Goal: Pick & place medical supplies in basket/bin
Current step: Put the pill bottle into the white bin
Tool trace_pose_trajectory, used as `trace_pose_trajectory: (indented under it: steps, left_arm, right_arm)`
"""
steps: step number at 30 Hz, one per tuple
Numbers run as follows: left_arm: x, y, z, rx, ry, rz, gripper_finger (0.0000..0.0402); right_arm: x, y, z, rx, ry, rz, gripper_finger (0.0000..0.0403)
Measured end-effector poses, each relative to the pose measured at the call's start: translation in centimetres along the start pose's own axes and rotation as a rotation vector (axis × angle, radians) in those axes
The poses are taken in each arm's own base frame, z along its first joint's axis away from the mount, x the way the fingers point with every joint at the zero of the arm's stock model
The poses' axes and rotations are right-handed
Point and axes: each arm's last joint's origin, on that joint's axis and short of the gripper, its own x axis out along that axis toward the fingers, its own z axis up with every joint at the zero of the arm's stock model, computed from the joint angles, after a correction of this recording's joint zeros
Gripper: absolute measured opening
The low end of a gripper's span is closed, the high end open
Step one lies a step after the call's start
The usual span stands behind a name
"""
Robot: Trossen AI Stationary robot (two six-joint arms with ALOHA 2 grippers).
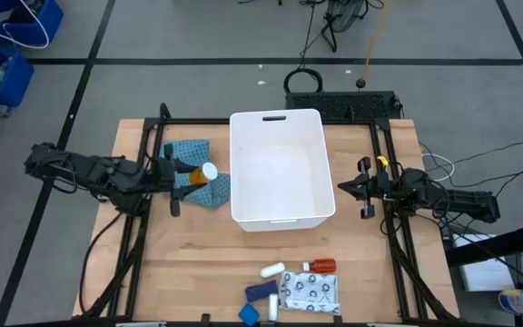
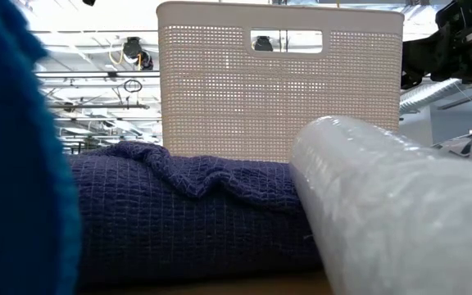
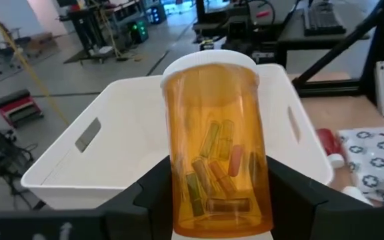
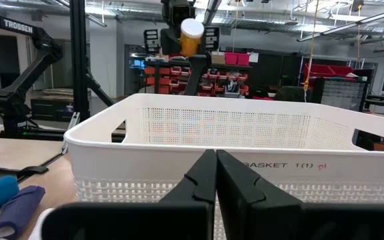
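Note:
My left gripper is shut on the orange pill bottle, in the air just left of the white bin. The bottle's white cap points up, tilted toward the bin, and capsules show inside it. Below lies the teal patterned cloth. My right gripper is shut and holds nothing, level at the bin's right wall. By the near edge lie the white tube, red bottle, blue pieces and patterned pouch. My left gripper pinches the orange pill bottle by its lower body near the base, one finger on each side. The fingers come level from the table's left and cross the bottle's sides. The bottle is lifted clear, held roughly upright, cap end up and tilted toward the bin.
In the low view a dark blue cloth-like piece and a clear-wrapped roll lie close before the camera, with the bin's perforated wall behind. Bare wood lies between the bin and the near supplies. Black frame rails run along both sides.

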Motion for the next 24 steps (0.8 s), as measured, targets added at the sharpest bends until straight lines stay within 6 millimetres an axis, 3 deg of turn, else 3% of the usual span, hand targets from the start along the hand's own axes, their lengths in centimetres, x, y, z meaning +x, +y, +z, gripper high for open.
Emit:
trace_pose_trajectory:
  steps: [7, 18, 24]
  left_arm:
    - [1.4, 1.1, 0.3, -0.066, -0.013, 0.157, 0.0181]
    - [6.3, 4.2, 1.2, -0.072, -0.090, 0.078, 0.0181]
    - [9.8, 6.2, 3.3, -0.061, -0.044, 0.049, 0.0178]
  right_arm:
    - [0.0, 0.0, 0.0, 0.000, 0.000, -0.001, 0.0000]
    - [0.0, 0.0, 0.0, -0.018, 0.000, -0.004, 0.0000]
    - [0.0, 0.0, 0.0, -0.026, 0.001, -0.005, 0.0000]
